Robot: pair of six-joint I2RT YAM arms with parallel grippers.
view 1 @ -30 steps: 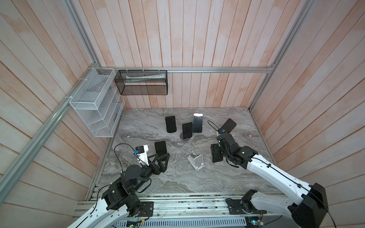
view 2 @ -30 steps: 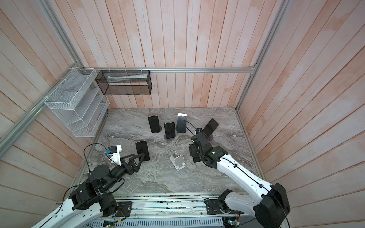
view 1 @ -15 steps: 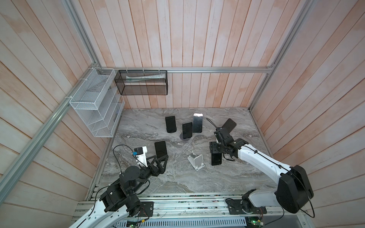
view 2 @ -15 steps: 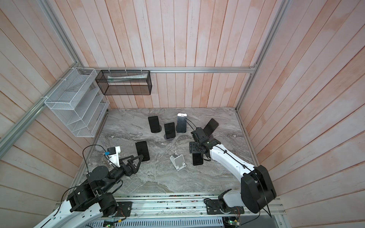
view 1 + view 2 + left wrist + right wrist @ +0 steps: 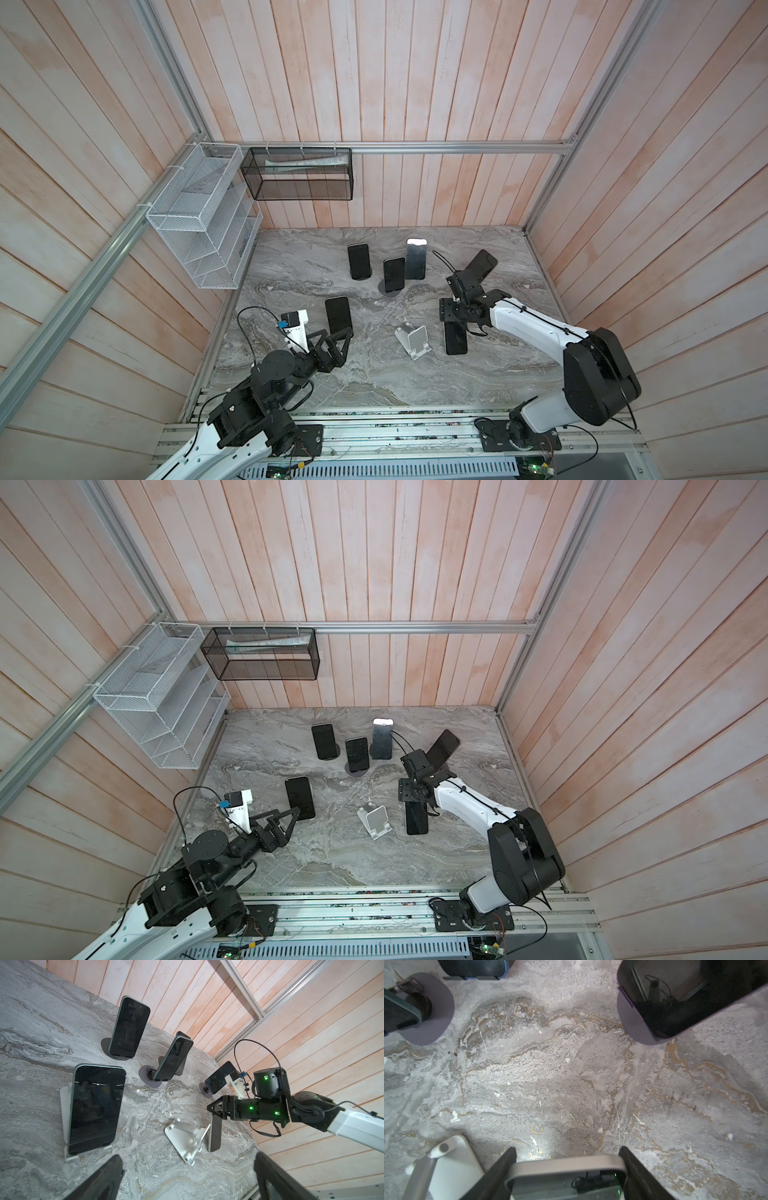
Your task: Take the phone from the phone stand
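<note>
My right pincer [image 5: 454,321] is clamped across the width of the phone [image 5: 456,338] in both top views. The phone is clear of the white stand [image 5: 413,341] and just beside it, while my left pincer [image 5: 337,332] gapes wide on nothing, well apart. From the left wrist, the phone hangs edge-on under that grip, its lower end near the marble table [image 5: 145,1167] — touching or not, I cannot tell. From the right wrist, both fingers [image 5: 500,1169] press the phone's silver sides. I judge the lift-off done; next I need to lay it flat without clipping the stand — then let go.
</note>
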